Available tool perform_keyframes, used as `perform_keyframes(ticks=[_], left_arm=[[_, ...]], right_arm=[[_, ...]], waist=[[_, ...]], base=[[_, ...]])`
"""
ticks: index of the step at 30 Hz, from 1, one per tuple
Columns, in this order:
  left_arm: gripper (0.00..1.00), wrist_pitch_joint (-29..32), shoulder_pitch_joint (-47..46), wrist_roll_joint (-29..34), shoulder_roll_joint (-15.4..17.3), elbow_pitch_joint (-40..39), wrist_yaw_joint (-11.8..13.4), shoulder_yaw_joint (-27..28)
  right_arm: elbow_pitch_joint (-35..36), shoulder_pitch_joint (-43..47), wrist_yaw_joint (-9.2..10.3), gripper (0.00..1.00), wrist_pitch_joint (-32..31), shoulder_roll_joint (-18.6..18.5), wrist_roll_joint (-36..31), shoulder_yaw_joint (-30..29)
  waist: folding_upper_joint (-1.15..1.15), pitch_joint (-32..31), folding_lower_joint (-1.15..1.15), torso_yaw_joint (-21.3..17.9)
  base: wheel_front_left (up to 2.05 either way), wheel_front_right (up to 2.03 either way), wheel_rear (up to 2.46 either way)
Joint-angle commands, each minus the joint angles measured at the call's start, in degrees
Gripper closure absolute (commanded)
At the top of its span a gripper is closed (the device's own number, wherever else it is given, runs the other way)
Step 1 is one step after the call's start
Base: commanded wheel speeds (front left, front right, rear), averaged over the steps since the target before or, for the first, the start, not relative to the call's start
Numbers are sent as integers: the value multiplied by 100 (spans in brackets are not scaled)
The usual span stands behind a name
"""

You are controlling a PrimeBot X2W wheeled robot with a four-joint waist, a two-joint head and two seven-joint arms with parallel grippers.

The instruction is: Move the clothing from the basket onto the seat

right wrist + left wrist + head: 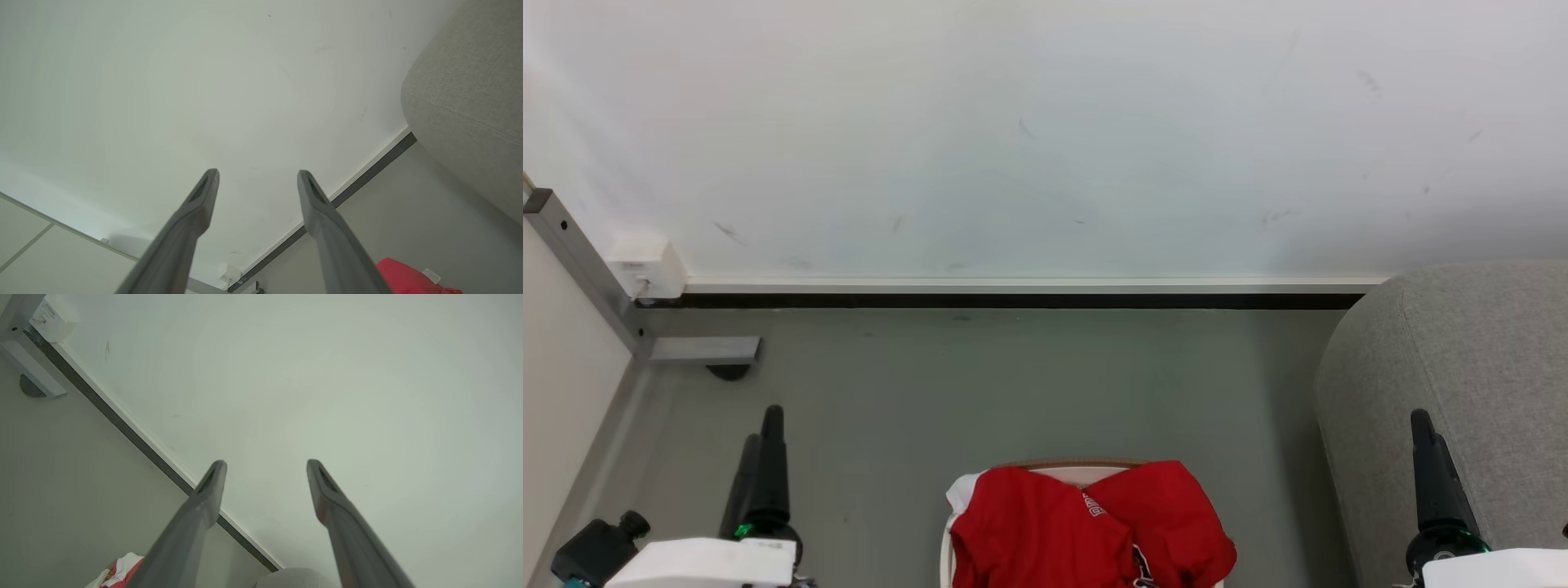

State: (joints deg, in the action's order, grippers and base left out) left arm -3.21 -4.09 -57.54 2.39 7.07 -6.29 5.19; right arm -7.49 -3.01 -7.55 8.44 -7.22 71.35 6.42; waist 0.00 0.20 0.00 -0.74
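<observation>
Clothing (1086,527) lying heaped in basket (1078,465) on floor (931,392), seat (1462,367) standing near basket's right side, left gripper (265,463) and right gripper (257,173) hovering spread, gripping nothing.

Letters on the red shirt (1045,531): small white letters (1097,505) sit near the middle of the front, by a fold. They are too small and bent to read.
Tag on the shirt: a little white tag (432,276) lies on the red cloth. No words can be made out on it.
Sticker on the white box (55,320): the box is on the wall. Its sticker (44,312) has tiny dark print, too small to read.
</observation>
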Motion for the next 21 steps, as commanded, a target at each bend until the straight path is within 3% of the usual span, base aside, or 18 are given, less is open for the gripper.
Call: perform_keyframes(ticks=[1, 12, 21], left_arm=[[0, -71, -30, 294, 45, -125, -33, 37], [0, -277, 53, 1629, 51, -176, -43, -76], [0, -422, 112, 2677, 169, -118, 176, -331]], right_arm=[[56, -34, 4, 0, 44, -19, -316, -25], [10, -21, 5, 0, 157, 67, -2060, -137], [-248, 7, 6, 0, 240, 119, -3114, -265]], waist=[[0, 3, 0, -2], [0, -14, 0, -25], [0, -33, 0, -43]], base=[[0, 0, 0], [0, 0, 0], [0, 0, 0]])
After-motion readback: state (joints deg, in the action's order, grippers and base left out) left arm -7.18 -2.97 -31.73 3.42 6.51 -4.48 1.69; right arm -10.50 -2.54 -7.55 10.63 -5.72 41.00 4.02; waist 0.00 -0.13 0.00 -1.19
